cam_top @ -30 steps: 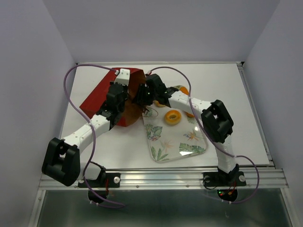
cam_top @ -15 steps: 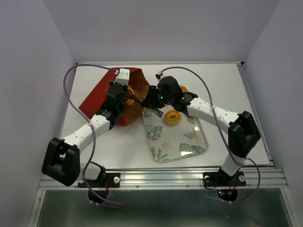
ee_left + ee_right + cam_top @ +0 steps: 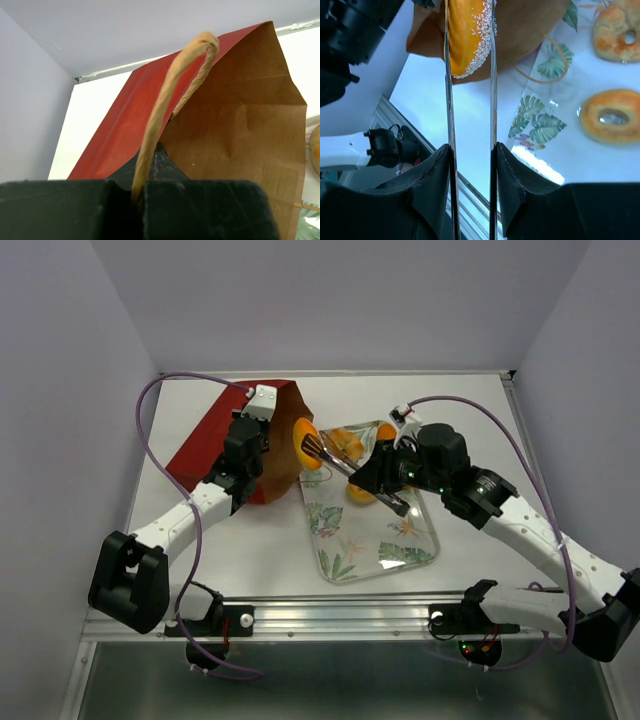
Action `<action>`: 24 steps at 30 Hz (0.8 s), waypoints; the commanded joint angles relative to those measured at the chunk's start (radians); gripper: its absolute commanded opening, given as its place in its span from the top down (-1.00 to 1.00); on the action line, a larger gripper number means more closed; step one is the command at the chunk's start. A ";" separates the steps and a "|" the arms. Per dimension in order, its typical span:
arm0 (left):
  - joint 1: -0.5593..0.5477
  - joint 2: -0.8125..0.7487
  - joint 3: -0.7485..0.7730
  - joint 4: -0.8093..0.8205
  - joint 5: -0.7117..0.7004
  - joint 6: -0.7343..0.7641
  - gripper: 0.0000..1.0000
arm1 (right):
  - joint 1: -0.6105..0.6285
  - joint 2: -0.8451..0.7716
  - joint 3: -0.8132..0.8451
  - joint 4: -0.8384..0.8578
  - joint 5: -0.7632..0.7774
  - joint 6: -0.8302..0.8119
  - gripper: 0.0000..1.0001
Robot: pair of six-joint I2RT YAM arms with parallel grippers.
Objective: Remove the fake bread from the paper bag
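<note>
A white-speckled roll (image 3: 469,40) is held between the tips of the metal tongs in the right gripper (image 3: 316,448), just outside the mouth of the bag (image 3: 212,445). The bag's handle (image 3: 165,100) is pinched by the fully closed left gripper (image 3: 137,192). One ring bun (image 3: 612,116) and a second bun (image 3: 617,30) are seen on the tray (image 3: 395,552).

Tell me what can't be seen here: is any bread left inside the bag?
- Inside the paper bag: top view, hidden by its wall and the left arm; leftover bread unknowable.
- The held bread: right wrist view, cut off by the top edge.
- One tray pastry: top view, partly under the right pincer.
</note>
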 commanded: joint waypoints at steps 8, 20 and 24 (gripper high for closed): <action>0.031 -0.075 -0.065 0.207 0.098 0.250 1.00 | -0.011 -0.182 -0.125 -0.423 0.015 -0.037 0.75; 0.163 -0.141 -0.122 0.276 0.504 0.349 1.00 | -0.011 -0.104 -0.235 -0.373 -0.033 -0.085 0.58; 0.218 -0.156 -0.138 0.264 0.636 0.358 1.00 | -0.011 -0.045 -0.233 -0.346 -0.054 -0.103 0.49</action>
